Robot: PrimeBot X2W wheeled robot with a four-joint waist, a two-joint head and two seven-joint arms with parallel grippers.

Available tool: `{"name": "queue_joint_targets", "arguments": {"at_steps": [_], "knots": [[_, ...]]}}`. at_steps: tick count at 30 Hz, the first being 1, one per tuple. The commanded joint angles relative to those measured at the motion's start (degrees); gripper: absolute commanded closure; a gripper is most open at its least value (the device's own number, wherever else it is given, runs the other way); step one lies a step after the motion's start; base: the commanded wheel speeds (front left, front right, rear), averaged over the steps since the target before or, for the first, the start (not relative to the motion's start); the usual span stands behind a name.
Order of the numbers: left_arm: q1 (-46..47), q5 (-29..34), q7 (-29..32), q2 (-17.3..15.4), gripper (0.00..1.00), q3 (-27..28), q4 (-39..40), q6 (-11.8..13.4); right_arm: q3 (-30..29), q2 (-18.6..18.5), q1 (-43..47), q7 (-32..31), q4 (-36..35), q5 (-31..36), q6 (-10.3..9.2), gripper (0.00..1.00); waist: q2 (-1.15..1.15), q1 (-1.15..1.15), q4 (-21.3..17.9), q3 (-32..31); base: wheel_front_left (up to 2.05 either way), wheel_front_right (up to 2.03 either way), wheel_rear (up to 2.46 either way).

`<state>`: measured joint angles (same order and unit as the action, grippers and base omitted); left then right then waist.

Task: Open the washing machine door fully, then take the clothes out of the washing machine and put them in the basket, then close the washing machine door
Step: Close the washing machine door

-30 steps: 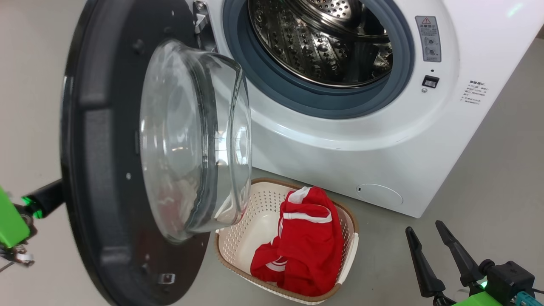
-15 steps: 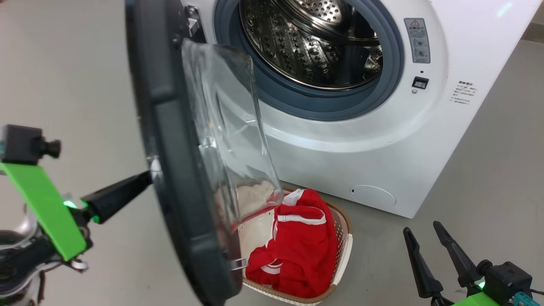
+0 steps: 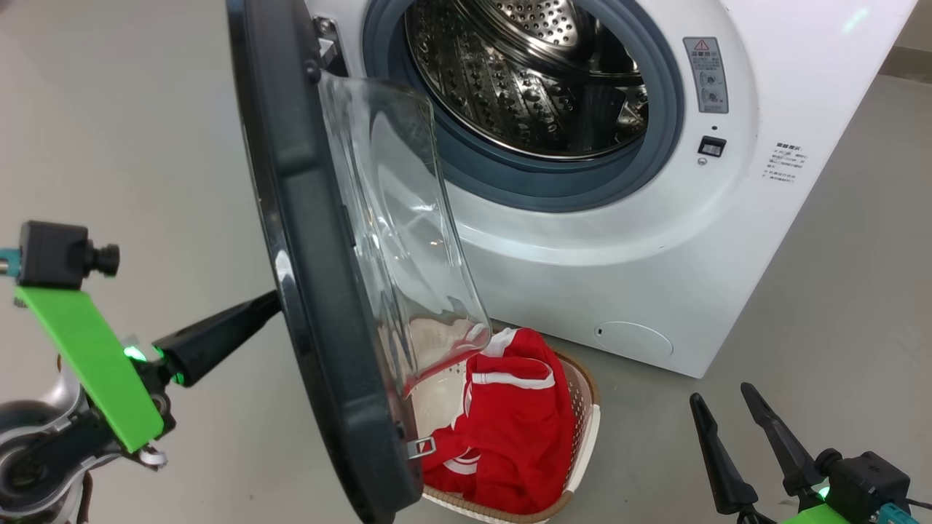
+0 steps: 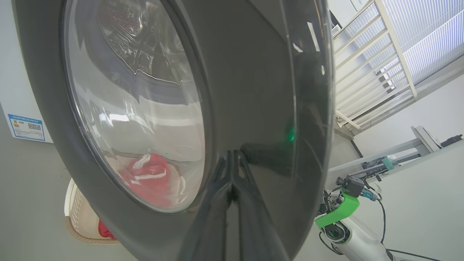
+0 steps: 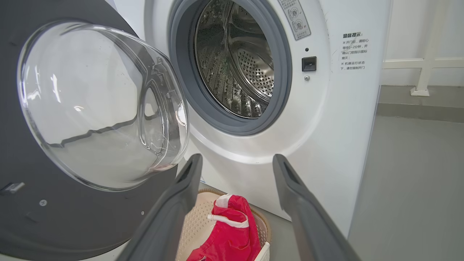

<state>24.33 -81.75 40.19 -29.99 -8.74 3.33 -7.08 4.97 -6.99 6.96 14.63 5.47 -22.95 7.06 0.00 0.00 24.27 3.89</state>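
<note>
Hiding half the basket (image 3: 585,437), the washing machine door (image 3: 313,240) stands ajar.

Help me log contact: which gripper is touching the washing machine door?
The left gripper: shut, its tip against the washing machine door's glossy black outer face. The right gripper hangs open, well clear of the door, fingers spread.

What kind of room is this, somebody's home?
Probably not a home: more likely a test room staged as a laundry corner. A white washing machine stands on a plain grey floor, a basket of red clothes before it, white railings nearby.
</note>
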Motion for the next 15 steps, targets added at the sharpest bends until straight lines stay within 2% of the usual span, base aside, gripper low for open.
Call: {"name": "queue_joint_targets", "arguments": {"at_steps": [1, 9, 11, 15], "knots": [[0.74, 0.25, -0.94, -2.69, 1.00, 2.34, 0.89, -0.41, 1.38, -0.48, -0.80, 0.37, -1.38, 0.72, 0.43, 0.00, 0.00, 0.00, 0.15, -0.11, 0.00, 0.00, 0.00], [-4.39, 0.87, -5.30, -3.37, 0.99, 1.80, -1.14, -0.41, 1.77, -0.30, -0.67, 0.37, -1.30, 0.53, 0.43, 0.00, 0.00, 0.00, 0.82, -0.83, 0.00, 0.00, 0.00], [-5.60, 0.64, -6.70, -3.17, 0.87, 1.90, -1.66, -0.41, 1.96, -0.26, -0.69, 0.37, -1.28, 0.51, 0.43, 0.00, 0.00, 0.00, 1.04, -0.94, 0.00, 0.00, 0.00], [-8.30, 0.94, -9.75, -2.91, 0.55, 1.63, -2.74, -0.41, 2.27, -0.15, -0.78, 0.37, -1.29, 0.51, 0.43, 0.00, 0.00, 0.00, 1.50, -1.05, 0.00, 0.00, 0.00]]}}
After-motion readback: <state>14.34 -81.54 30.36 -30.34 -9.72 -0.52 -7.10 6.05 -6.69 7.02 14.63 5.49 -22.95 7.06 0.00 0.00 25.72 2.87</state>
